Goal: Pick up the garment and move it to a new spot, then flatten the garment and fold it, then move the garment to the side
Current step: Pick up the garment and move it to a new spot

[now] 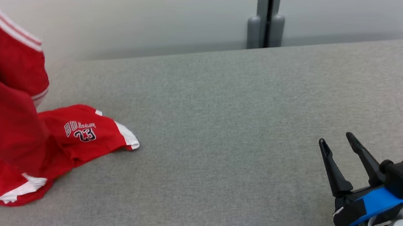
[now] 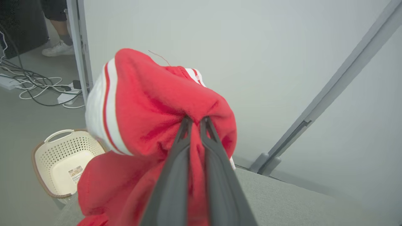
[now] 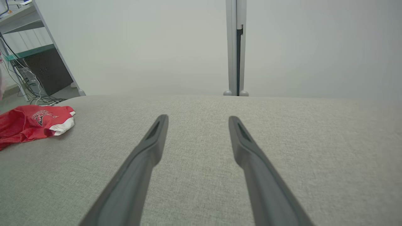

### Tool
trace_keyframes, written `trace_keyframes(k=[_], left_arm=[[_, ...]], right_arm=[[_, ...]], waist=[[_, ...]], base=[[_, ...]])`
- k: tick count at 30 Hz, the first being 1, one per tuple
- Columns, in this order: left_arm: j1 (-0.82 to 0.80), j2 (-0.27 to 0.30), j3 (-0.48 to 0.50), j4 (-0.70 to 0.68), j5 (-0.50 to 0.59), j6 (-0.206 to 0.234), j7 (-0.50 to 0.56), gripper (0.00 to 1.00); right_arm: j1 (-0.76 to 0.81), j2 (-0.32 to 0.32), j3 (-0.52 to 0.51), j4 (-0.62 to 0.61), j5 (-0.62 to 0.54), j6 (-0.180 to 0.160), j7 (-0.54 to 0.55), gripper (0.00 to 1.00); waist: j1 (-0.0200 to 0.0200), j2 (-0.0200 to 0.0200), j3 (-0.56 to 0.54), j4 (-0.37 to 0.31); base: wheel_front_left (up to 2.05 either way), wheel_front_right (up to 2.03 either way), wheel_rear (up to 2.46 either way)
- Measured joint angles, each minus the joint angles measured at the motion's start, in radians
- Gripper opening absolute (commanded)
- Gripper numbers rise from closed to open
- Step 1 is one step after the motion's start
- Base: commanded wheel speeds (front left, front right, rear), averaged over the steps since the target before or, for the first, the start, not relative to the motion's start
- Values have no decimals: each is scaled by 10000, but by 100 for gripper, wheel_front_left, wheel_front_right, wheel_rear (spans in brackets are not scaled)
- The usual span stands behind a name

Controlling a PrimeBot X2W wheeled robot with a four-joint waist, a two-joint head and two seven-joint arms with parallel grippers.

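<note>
The left gripper [image 2: 196, 121] clamps the red garment [image 2: 150, 103], hem on the table [image 1: 225, 125]. The right gripper [image 1: 336, 138] gapes empty; a basket [image 2: 62, 157] sits nearby

Your left gripper [image 2: 196, 121] is up high, fingers pinched almost together on a fold of the garment [image 2: 150, 94]. Your right gripper [image 1: 336, 138] is low at the head view's lower right, fingers spread wide, pointing forward.

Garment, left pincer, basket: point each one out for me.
garment [image 1: 88, 148], head view, red panel just below the printed number.
left pincer [image 2: 196, 120], left wrist view, midway between its fingertips, shut on the garment.
basket [image 2: 70, 146], left wrist view, perforated inner wall.
</note>
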Motion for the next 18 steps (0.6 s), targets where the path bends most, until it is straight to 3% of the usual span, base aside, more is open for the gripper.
trace_keyframes(k=[8, 18], left_arm=[[-1119, -949, -1289, -1488, -33, -545, 472, 0], [-269, -1689, -2598, -2449, 167, -915, 420, 0]], right_arm=[[95, 0, 102, 222, 190, 0, -138, 100], [102, -2, 113, 190, 203, 0, -125, 100]], waist=[[1, 0, -499, -1065], [1, 0, -513, -2612]], base=[[0, 0, 0], [0, 0, 0]])
